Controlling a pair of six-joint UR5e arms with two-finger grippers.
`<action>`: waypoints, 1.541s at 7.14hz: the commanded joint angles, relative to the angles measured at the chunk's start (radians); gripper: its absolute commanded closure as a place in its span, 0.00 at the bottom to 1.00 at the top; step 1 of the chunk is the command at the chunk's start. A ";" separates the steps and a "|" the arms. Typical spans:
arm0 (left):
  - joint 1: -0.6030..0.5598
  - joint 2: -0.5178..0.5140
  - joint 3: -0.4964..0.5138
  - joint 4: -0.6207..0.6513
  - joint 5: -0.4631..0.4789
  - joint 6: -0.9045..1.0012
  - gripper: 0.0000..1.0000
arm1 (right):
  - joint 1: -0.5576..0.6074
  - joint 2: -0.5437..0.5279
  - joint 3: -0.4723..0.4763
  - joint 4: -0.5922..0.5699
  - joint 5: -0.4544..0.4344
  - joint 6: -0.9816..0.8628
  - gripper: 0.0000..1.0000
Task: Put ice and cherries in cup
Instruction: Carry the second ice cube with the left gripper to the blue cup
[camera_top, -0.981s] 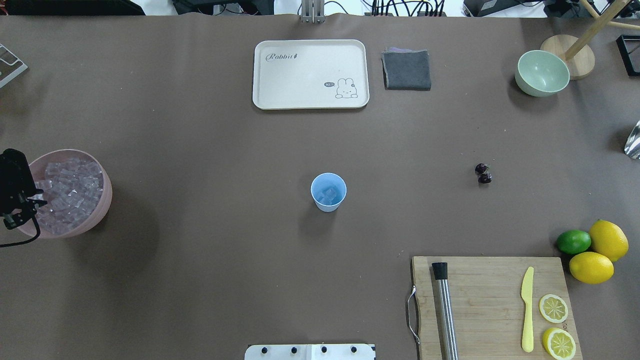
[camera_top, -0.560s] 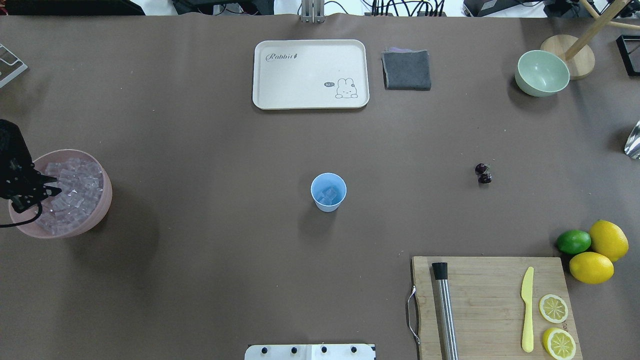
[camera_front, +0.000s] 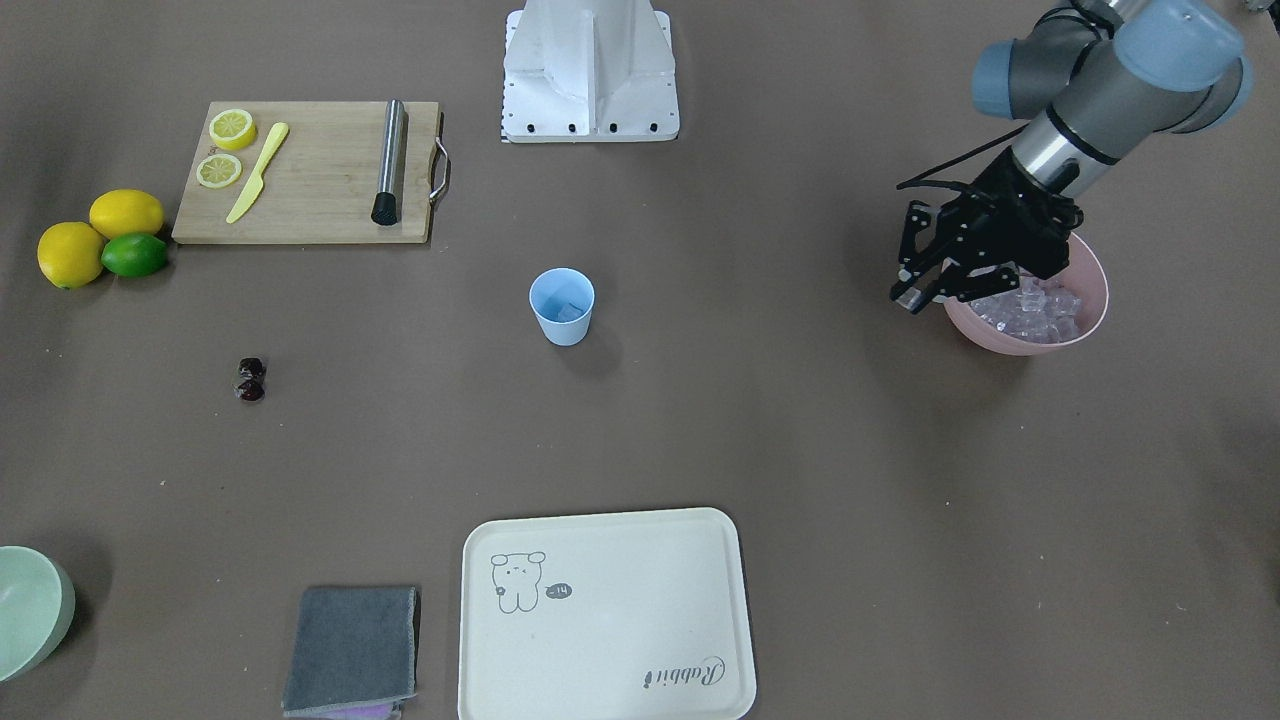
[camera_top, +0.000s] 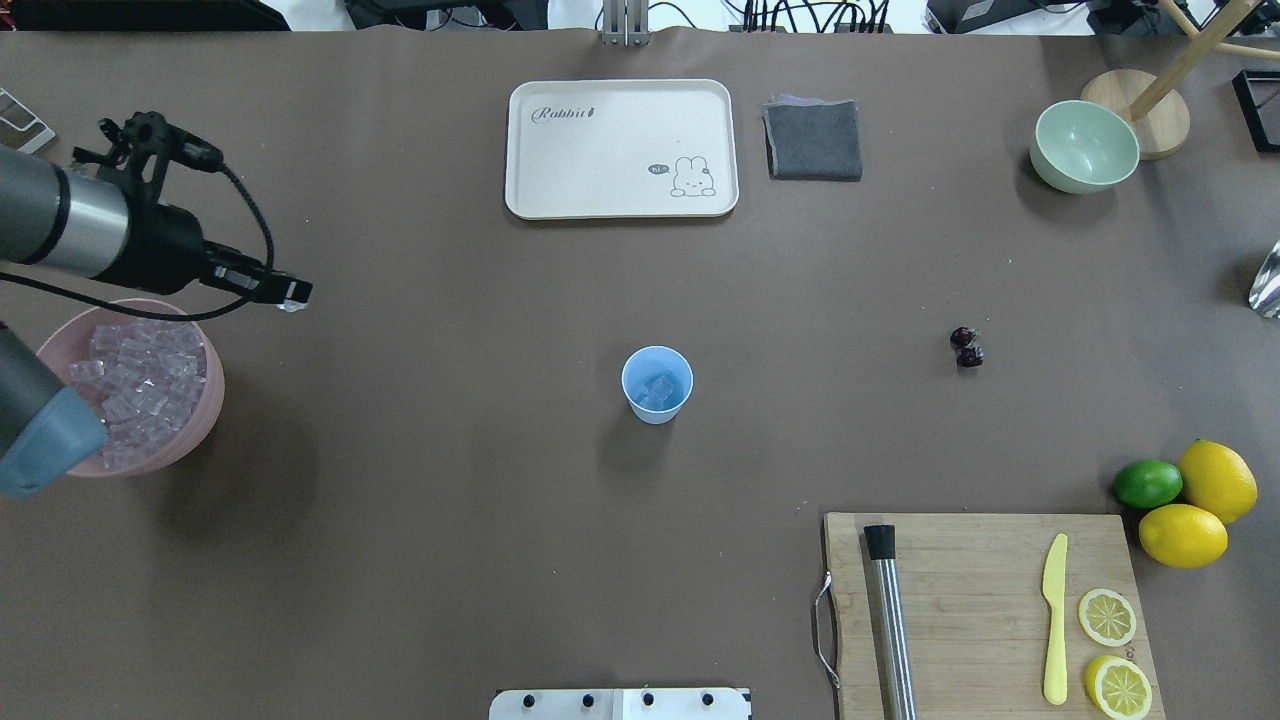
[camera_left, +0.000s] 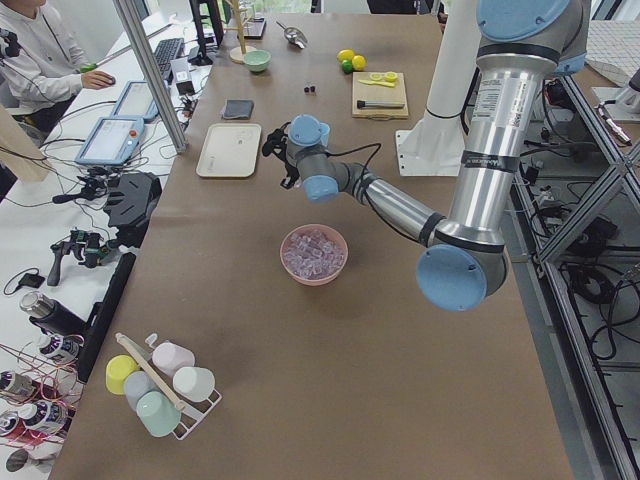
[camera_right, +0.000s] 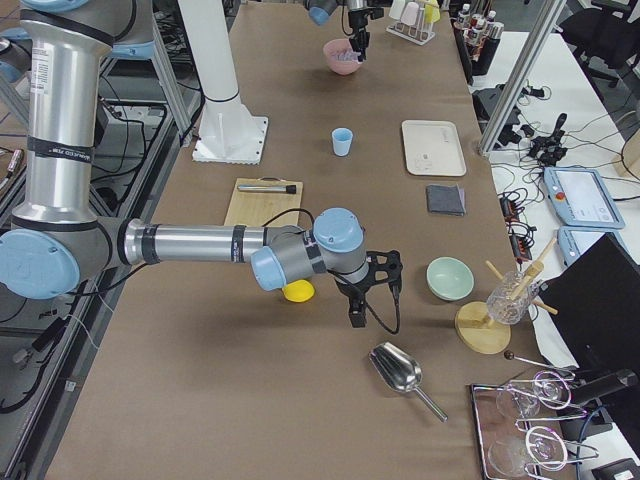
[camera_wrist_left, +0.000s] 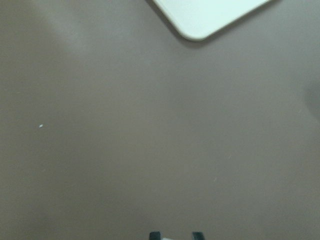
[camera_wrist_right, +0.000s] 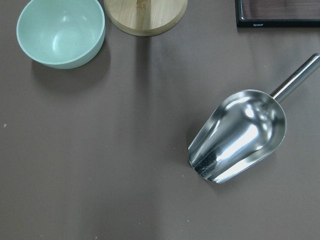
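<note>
The light blue cup (camera_top: 657, 384) stands upright mid-table with a few ice cubes inside; it also shows in the front view (camera_front: 562, 306). More ice (camera_top: 140, 385) fills the pink bowl (camera_top: 215, 385) at the left. My left gripper (camera_top: 292, 296) hangs above the table just past the bowl's far rim, shut on a small clear ice cube; in the left wrist view its fingertips (camera_wrist_left: 155, 235) pinch something pale. Two dark cherries (camera_top: 966, 347) lie together right of the cup. My right gripper (camera_right: 356, 318) shows in the right side view; it is open.
A cream tray (camera_top: 620, 148), grey cloth (camera_top: 813, 140) and pale green bowl (camera_top: 1084, 146) sit at the far side. A cutting board (camera_top: 985, 600) holds a muddler, yellow knife and lemon slices; lemons and a lime lie beside it. A metal scoop (camera_wrist_right: 240, 135) lies under the right wrist.
My left gripper has lifted out of the pink bowl and moved toward the far side and the table's middle, with an ice cube in its fingers. Cup and cherries have not moved.
</note>
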 joint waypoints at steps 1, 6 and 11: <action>0.228 -0.192 0.033 -0.001 0.238 -0.341 1.00 | 0.000 0.006 0.000 -0.002 -0.001 0.000 0.00; 0.504 -0.338 0.099 -0.009 0.638 -0.516 1.00 | -0.002 0.009 0.004 0.000 0.004 0.000 0.00; 0.480 -0.391 0.179 -0.006 0.706 -0.525 1.00 | -0.005 0.010 0.003 -0.002 0.002 0.000 0.00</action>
